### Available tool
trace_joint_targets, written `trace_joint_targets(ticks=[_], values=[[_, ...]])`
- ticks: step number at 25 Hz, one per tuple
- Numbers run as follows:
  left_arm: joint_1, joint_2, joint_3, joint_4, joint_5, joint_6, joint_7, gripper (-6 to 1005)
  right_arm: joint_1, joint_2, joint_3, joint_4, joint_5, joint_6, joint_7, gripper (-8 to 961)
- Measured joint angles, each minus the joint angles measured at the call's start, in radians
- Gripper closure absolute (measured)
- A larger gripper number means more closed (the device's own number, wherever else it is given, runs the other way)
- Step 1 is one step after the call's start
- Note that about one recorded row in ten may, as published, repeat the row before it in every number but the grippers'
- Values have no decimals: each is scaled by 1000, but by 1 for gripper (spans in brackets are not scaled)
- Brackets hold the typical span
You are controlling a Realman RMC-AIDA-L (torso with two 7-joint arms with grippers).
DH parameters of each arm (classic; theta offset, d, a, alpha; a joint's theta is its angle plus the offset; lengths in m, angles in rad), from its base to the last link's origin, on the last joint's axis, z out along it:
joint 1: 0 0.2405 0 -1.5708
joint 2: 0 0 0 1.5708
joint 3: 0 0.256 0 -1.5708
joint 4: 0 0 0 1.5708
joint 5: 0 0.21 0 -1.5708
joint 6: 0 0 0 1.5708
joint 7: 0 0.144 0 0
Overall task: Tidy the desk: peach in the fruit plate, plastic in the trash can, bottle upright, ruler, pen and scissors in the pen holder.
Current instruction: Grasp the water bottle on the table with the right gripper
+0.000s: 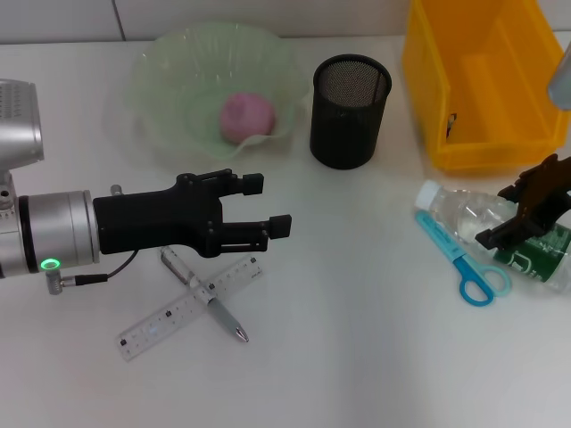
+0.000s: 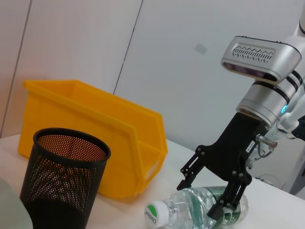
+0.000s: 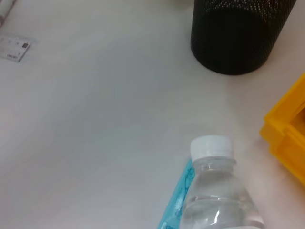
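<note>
A pink peach (image 1: pixel 245 116) lies in the green fruit plate (image 1: pixel 169 71). The black mesh pen holder (image 1: pixel 350 111) stands beside it, empty as far as I see. A clear ruler (image 1: pixel 178 312) and a pen (image 1: pixel 214 308) lie crossed on the table, just below my open left gripper (image 1: pixel 268 205). A clear bottle (image 1: pixel 486 223) lies on its side at the right, with blue scissors (image 1: pixel 464 263) alongside. My right gripper (image 1: pixel 522 209) is open and straddles the bottle's body, as the left wrist view (image 2: pixel 202 200) shows. No plastic scrap is visible.
A yellow bin (image 1: pixel 482 80) stands at the back right, behind the bottle, with a small dark thing at its inner wall. The right wrist view shows the bottle's white cap (image 3: pixel 211 145), the scissors (image 3: pixel 178 195) and the pen holder (image 3: pixel 238 33).
</note>
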Motion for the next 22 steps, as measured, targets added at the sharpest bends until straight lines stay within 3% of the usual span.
trace_joint_targets(ticks=[22], values=[[0, -1, 0, 0, 0, 4, -1, 152, -4, 1, -1, 13, -13, 19, -17, 173]])
